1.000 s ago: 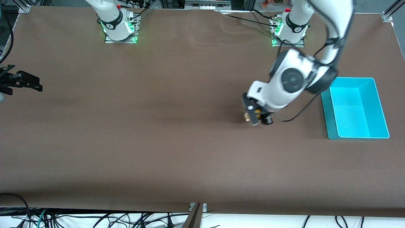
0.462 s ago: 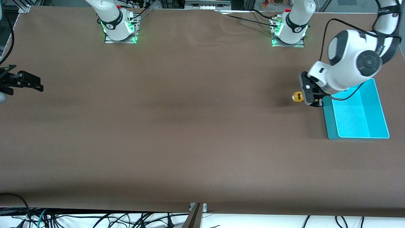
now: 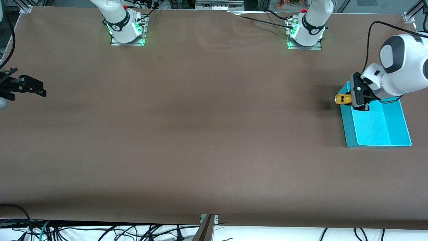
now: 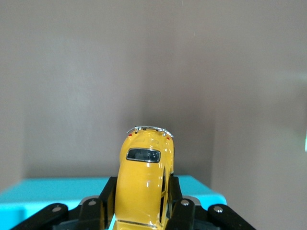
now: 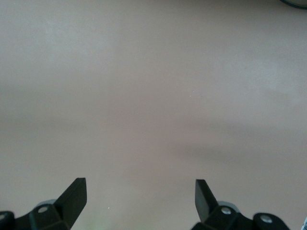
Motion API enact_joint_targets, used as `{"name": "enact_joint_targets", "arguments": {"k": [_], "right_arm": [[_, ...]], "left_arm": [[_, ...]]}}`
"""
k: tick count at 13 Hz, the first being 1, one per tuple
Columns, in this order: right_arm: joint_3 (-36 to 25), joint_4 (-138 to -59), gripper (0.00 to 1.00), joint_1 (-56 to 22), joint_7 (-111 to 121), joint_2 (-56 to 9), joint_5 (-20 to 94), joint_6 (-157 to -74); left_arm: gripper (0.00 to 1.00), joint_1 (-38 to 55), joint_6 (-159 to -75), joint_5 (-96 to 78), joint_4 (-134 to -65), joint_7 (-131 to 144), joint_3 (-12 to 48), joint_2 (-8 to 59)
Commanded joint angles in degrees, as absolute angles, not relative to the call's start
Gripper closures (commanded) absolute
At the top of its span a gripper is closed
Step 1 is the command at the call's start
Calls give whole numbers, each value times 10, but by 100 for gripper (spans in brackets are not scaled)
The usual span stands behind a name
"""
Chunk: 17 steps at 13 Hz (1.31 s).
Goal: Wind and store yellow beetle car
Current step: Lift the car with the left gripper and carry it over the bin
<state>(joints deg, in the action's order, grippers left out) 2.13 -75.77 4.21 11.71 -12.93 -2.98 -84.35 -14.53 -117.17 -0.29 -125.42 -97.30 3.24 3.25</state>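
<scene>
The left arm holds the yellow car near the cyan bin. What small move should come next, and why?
Probably carry it a little farther over the cyan bin before releasing. The left gripper is shut on the yellow beetle car, which hangs just at the bin's rim, not yet above its floor.

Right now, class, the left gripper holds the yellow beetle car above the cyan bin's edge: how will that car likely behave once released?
The yellow beetle car sits pinched in the left gripper without deforming, so it is probably rigid. Its glossy rounded shell may slip easily. Being a wheeled toy, it would likely roll inside the cyan bin.
</scene>
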Motion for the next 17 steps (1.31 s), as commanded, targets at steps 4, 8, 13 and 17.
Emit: {"name": "enact_joint_targets", "arguments": {"k": [4,8,13,17], "right_arm": [[23,-764,0,33,110,-120,-33,-844],[23,-764,0,33,110,-120,-33,-845],[22,-764,0,34,112,-120,-34,-845],[23,-764,0,33,110,-120,-33,-844]], "left_arm": [[100,-240,-1209,44,-1295,-1046,31,64],[100,-283,-1244,87,-1318,-1046,21,86],[100,-318,-1288,100,-1324,-1047,21,138],[100,-316,-1324,99,-1321,-1046,22,157]]}}
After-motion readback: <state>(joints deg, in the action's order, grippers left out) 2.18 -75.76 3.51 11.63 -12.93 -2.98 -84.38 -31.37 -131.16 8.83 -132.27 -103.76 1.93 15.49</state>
